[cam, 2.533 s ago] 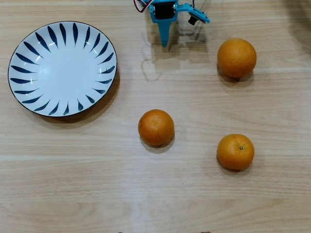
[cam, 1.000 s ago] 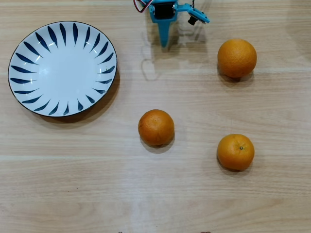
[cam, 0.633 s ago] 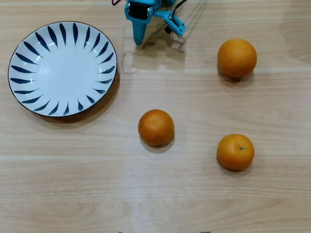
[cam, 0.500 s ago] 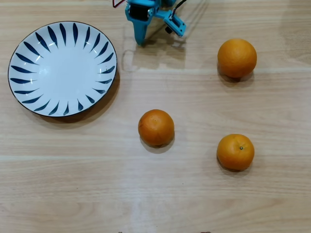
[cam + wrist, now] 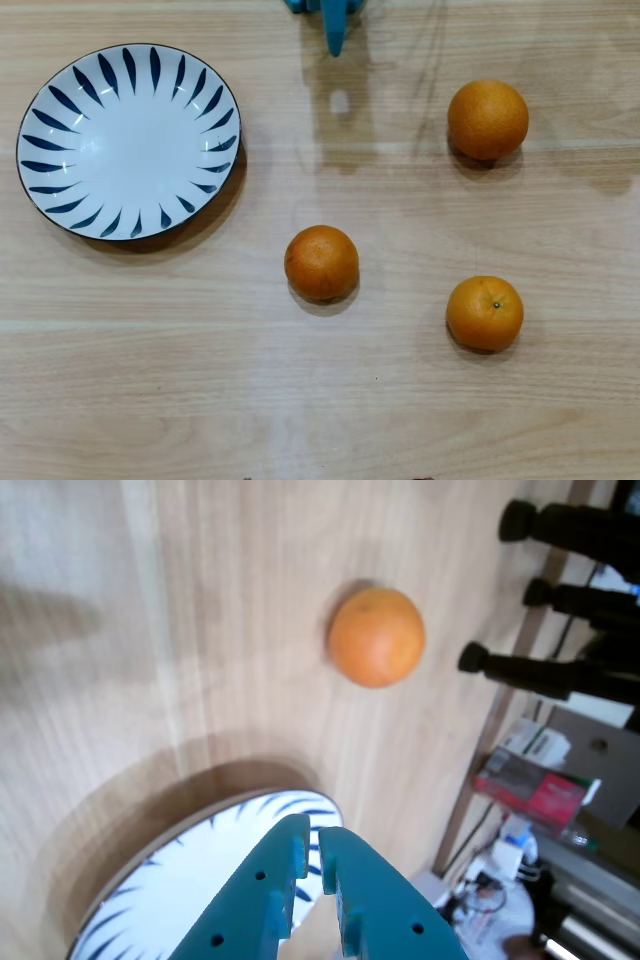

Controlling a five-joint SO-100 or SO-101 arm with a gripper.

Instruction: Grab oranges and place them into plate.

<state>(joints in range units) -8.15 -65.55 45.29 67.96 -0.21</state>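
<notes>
The white plate (image 5: 128, 140) with dark blue strokes lies empty at the upper left of the overhead view. Three oranges sit on the wooden table: one at the upper right (image 5: 487, 119), one in the middle (image 5: 321, 262), and one with a green stem dot at the lower right (image 5: 485, 313). My teal gripper (image 5: 334, 40) shows only as a tip at the top edge, apart from all of them. In the wrist view the gripper (image 5: 314, 830) is shut and empty above the plate's edge (image 5: 190, 880), with one orange (image 5: 376, 637) further off.
In the wrist view the table edge runs down the right side. Beyond it stand black stand legs (image 5: 570, 525) and a red box (image 5: 530, 780) among clutter.
</notes>
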